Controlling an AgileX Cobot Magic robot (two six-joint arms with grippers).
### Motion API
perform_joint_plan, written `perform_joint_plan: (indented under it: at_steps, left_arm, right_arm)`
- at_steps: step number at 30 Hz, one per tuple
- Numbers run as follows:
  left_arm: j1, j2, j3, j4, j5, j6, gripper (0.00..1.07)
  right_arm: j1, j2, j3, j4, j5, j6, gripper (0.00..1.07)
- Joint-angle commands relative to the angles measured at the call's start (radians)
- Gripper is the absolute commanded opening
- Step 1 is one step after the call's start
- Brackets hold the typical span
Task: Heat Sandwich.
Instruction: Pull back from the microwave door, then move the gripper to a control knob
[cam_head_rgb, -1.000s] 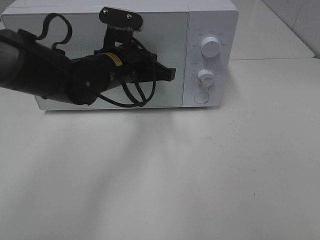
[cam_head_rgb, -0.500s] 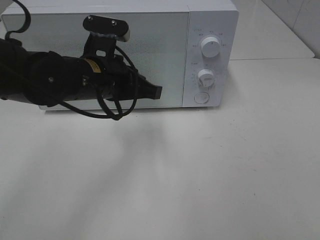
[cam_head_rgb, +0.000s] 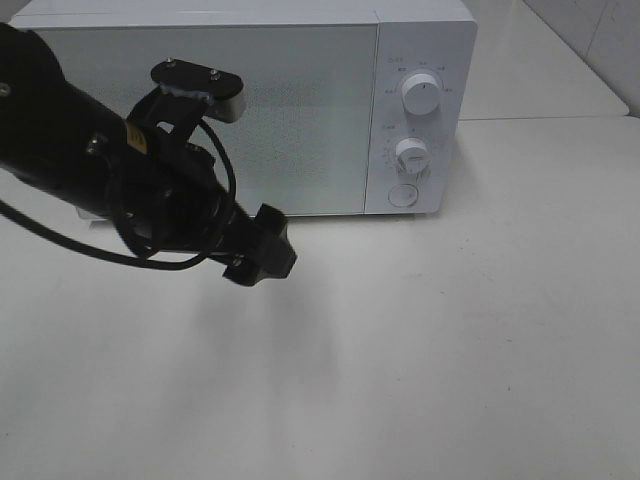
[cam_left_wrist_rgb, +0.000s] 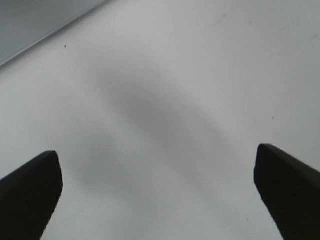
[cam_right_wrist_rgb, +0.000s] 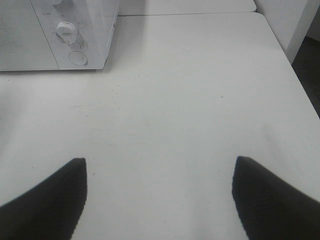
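Even light floods the table (cam_head_rgb: 480, 330); a soft shadow pools before the microwave (cam_head_rgb: 300, 100). My left gripper (cam_left_wrist_rgb: 159, 192) shows fingers (cam_left_wrist_rgb: 30, 195) dark, blurred.

1 microwave (cam_head_rgb: 300, 100) with 2 knobs (cam_head_rgb: 421, 95) (cam_head_rgb: 411, 154) and 1 round button (cam_head_rgb: 402, 195) on 1 table (cam_head_rgb: 450, 330).

A plain white table (cam_head_rgb: 480, 350) fills nearly the whole scene — matte, faintly scuffed, with a few tiny dark specks. A second white tabletop (cam_head_rgb: 530, 70) butts against the table's far edge, with a thin seam between them. Beyond the table's far right corner lies a pale grey surface (cam_head_rgb: 600, 30) crossed by thin joint lines. Off the table's right side stand a white panel (cam_right_wrist_rgb: 285, 20) and a strip of dark floor (cam_right_wrist_rgb: 311, 75). The light is soft and even — one blurred grey shadow (cam_head_rgb: 270, 340) lies on the table's left half.
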Motion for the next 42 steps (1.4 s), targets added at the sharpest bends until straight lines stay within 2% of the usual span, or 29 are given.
perform_joint_plan:
  at_steps: [1,9,14,15,16,20,23,25,26,28,29,30,31,33,34,35,36,39,42]
  left_arm:
    - [0.006,-0.061,0.002,0.040,0.167,-0.006,0.98]
    - [0.006,-0.140,0.002,0.049,0.335,-0.013,0.98]
    - [0.006,-0.168,0.002,0.108,0.407,-0.088,0.98]
    - [0.006,-0.175,0.002,0.156,0.436,-0.134,0.98]
    - [0.006,-0.175,0.002,0.156,0.436,-0.134,0.98]
    - [0.006,-0.192,0.002,0.276,0.500,-0.215,0.98]
    - [0.023,-0.202,0.002,0.293,0.513,-0.233,0.98]
    - [0.086,-0.215,0.002,0.268,0.535,-0.224,0.98]
    - [0.086,-0.215,0.002,0.268,0.535,-0.224,0.98]
    - [0.145,-0.224,0.002,0.240,0.552,-0.196,0.98]
    - [0.220,-0.232,0.002,0.196,0.576,-0.144,0.98]
    - [0.252,-0.238,0.002,0.179,0.586,-0.118,0.98]
    - [0.252,-0.238,0.002,0.179,0.586,-0.118,0.98]
    - [0.336,-0.246,0.002,0.142,0.613,-0.075,0.98]
    - [0.419,-0.259,0.002,0.111,0.640,-0.033,0.98]
    - [0.450,-0.265,0.002,0.104,0.651,-0.022,0.98]
    - [0.450,-0.265,0.002,0.104,0.651,-0.022,0.98]
    - [0.584,-0.305,0.002,0.088,0.675,-0.036,0.98]
    - [0.645,-0.330,0.002,0.081,0.696,-0.053,0.98]
  right_arm:
    - [-0.009,-0.027,-0.001,-0.003,-0.014,0.011,0.75]
    - [-0.009,-0.027,-0.001,-0.003,-0.014,0.011,0.75]
    - [-0.009,-0.027,-0.001,-0.003,-0.014,0.011,0.75]
    - [-0.009,-0.027,-0.001,-0.003,-0.014,0.011,0.75]
    - [-0.009,-0.027,-0.001,-0.003,-0.014,0.011,0.75]
    - [-0.009,-0.027,-0.001,-0.003,-0.014,0.011,0.75]
    - [-0.009,-0.027,-0.001,-0.003,-0.014,0.011,0.75]
    - [-0.009,-0.027,-0.001,-0.003,-0.014,0.010,0.74]
    - [-0.009,-0.027,-0.001,-0.003,-0.014,0.010,0.74]
    - [-0.009,-0.027,-0.001,-0.003,-0.014,0.010,0.74]
    - [-0.009,-0.027,-0.001,-0.003,-0.014,0.010,0.74]
    - [-0.009,-0.027,-0.001,-0.003,-0.014,0.010,0.74]
    - [-0.009,-0.027,-0.001,-0.003,-0.014,0.010,0.74]
    - [-0.009,-0.027,-0.001,-0.003,-0.014,0.010,0.74]
    - [-0.009,-0.027,-0.001,-0.003,-0.014,0.010,0.74]
    - [-0.009,-0.027,-0.001,-0.003,-0.014,0.010,0.74]
    - [-0.009,-0.027,-0.001,-0.003,-0.014,0.010,0.74]
    - [-0.009,-0.027,-0.001,-0.003,-0.014,0.010,0.74]
    - [-0.009,-0.027,-0.001,-0.003,-0.014,0.010,0.74]
